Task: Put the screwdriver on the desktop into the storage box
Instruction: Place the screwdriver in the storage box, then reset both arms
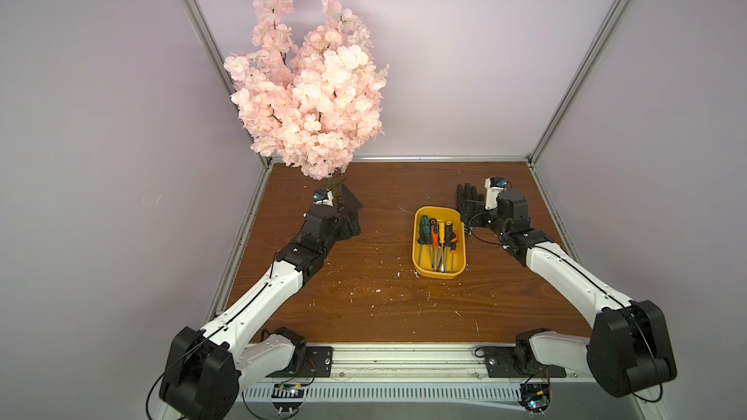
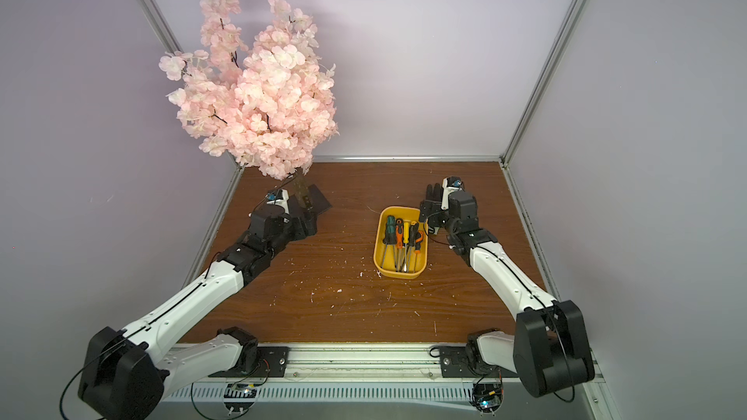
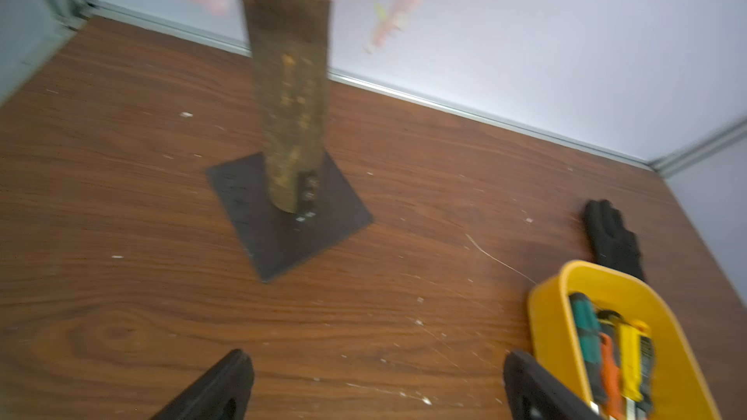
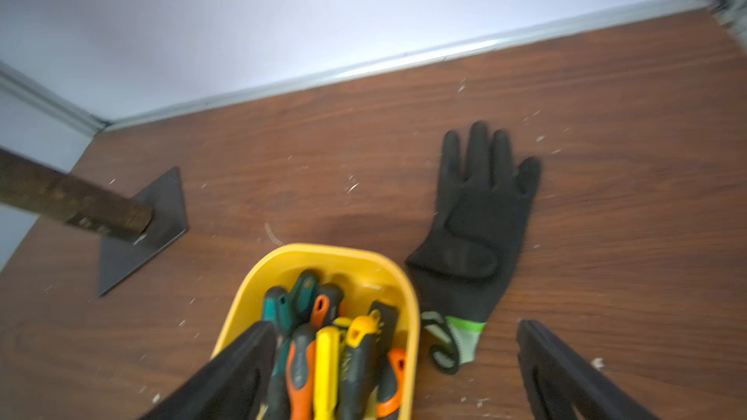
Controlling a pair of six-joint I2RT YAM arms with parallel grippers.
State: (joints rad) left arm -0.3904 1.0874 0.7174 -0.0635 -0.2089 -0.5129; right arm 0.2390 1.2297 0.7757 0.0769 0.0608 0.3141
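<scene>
Storage box (image 1: 439,274): on the desk (image 1: 364,309), right of centre. Screwdrivers (image 1: 438,236): inside the box, handles toward the far end.

Left hand (image 3: 376,389): jaws wide apart, empty, near the base of the blossom tree (image 1: 311,86), far left.

Right hand (image 4: 394,341): jaws wide apart, empty, at the box's far end, beside the black glove (image 4: 477,216).

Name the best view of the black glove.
Right wrist view: the whole black glove lies flat beside the storage box. In both top views the right arm hides most of it; left wrist view shows it small, blurred.
</scene>
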